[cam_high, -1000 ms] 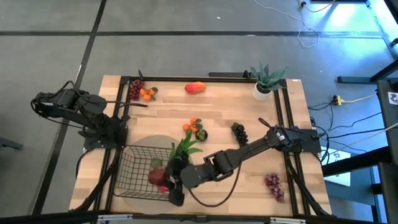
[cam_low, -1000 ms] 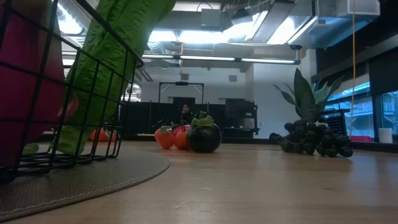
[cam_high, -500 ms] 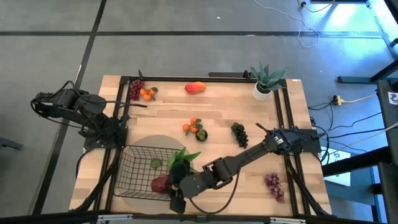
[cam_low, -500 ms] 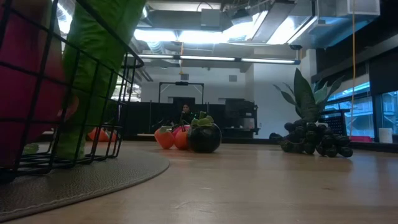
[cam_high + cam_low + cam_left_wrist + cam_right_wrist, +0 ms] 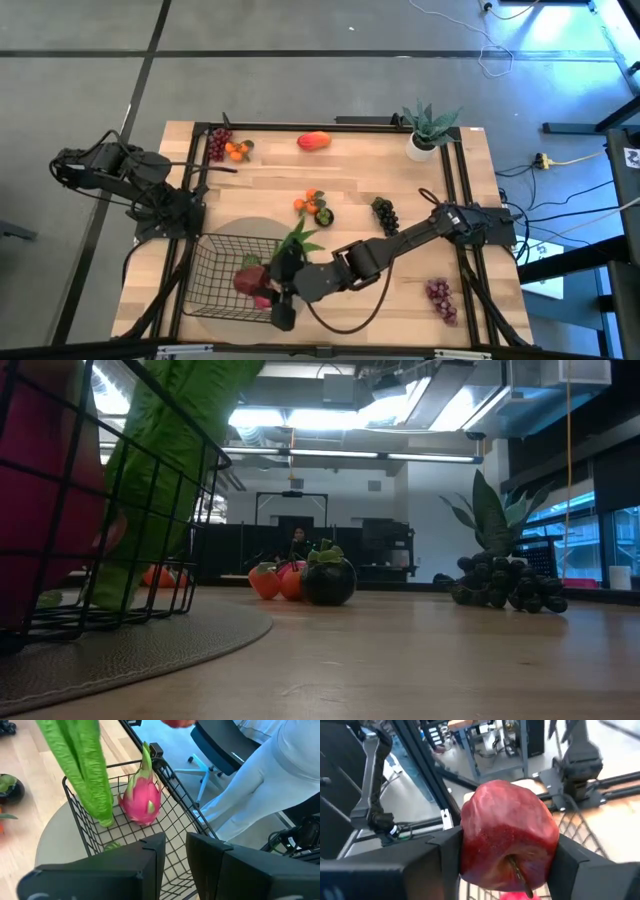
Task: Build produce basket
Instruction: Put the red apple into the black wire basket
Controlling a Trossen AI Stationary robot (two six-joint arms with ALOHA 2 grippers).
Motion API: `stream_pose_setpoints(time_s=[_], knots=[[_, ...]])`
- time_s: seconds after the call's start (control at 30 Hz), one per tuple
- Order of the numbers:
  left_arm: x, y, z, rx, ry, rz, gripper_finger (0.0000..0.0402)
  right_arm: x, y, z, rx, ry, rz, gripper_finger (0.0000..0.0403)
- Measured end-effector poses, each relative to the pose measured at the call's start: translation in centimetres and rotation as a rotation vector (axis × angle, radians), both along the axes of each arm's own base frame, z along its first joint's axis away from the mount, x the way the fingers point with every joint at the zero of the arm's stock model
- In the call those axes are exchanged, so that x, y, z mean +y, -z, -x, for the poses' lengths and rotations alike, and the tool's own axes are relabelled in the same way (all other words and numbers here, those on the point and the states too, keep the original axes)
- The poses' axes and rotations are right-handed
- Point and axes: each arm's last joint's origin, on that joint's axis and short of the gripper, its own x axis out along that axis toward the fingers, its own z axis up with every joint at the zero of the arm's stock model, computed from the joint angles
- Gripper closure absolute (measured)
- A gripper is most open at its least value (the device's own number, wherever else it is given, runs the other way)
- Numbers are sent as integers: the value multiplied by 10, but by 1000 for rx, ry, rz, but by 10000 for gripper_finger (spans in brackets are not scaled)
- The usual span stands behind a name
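From above, the right pincer (image 5: 262, 288) reaches across the bench (image 5: 350, 185) to hang over the black wire basket's (image 5: 215, 275) near-right corner, a red fruit in its grip. I judge it is poised there so the fruit can drop inside the mesh instead of onto the rim. Long green leafy stalks (image 5: 296, 240) lean over the basket's right wall just beside the arm. Left out on the bench are a mango (image 5: 314, 141), a red grape bunch with oranges (image 5: 226, 148) at the far left corner, an orange cluster (image 5: 314, 207), dark grapes (image 5: 384, 214) and purple grapes (image 5: 439, 298) near the right edge. The left pincer (image 5: 218, 166) waits near the bench's left edge.

At bench height, the basket (image 5: 150, 600) fills the left on its round grey mat (image 5: 150, 645), a green stalk (image 5: 160, 470) leaning over its rim (the arms do not show here). Oranges beside a dark round fruit (image 5: 305, 580) and dark grapes (image 5: 508, 585) lie well apart from it.

The left wrist camera looks past its own fingers (image 5: 150, 862), parted and empty, into the basket (image 5: 172, 815), where a pink dragon fruit (image 5: 141, 800) rests against the wall next to the hanging stalk (image 5: 82, 767).

The right wrist camera shows the pincer's fingers (image 5: 447, 852) clamped on either side of a red apple (image 5: 509, 837), stem toward the lens, with basket wire (image 5: 580, 832) close beyond it.
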Motion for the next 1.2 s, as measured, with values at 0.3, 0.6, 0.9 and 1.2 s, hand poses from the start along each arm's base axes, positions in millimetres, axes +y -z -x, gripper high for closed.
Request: stream_pose_setpoints(time_s=[0.3, 0.6, 0.9, 1.2], knots=[[0, 1, 1, 17, 0, -4, 335, -1, -23, 3, -144, -10, 39, 205], [0, 1, 1, 16, 0, -4, 335, -1, -18, 3, -104, -18, 79, 207], [0, 2, 2, 26, 0, -7, 335, 2, 2, -2, -22, -35, 107, 208], [1, 3, 2, 40, 0, -10, 335, 4, 47, -26, 43, -38, 51, 208]])
